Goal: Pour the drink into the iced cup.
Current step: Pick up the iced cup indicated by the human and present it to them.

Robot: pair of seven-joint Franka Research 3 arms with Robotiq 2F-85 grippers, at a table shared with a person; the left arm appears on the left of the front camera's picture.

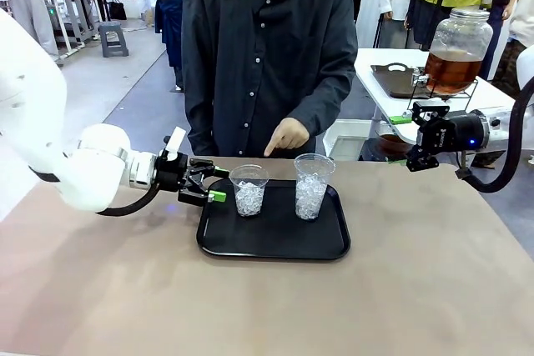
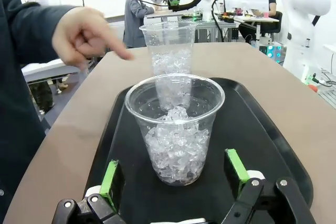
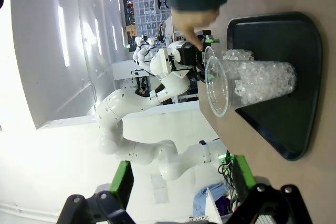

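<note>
The broad table (image 1: 434, 273) has a smooth, matte, brown-grey top. At its far side stands a person (image 1: 267, 47) in a dark, soft, buttoned shirt. A flat black plastic tray (image 1: 275, 238) with rounded corners and a low raised rim lies near the table's middle.

At the far right, on a separate white table, a rounded clear glass jar (image 1: 461, 35) with a lid sits on a thin wire stand. It holds the drink (image 1: 450, 71), an amber-brown see-through liquid filling its lower part.

Two clear, thin-walled plastic cups stand upright on the tray, both partly filled with chunky crushed ice. The taller cup (image 1: 312, 185) is to the right and the shorter cup (image 1: 249, 189) to the left.

The left gripper (image 1: 219, 184) is spread wide at the tray's left edge. The shorter cup is just ahead of its green pads and clear of both. The drink is well apart from it, across the table.

The right gripper (image 1: 410, 137) hangs spread wide and empty above the table's far right edge. The jar of drink is near it, higher and farther back, not touching.

The person's hand (image 1: 288, 135) points one finger down just behind the cups.
</note>
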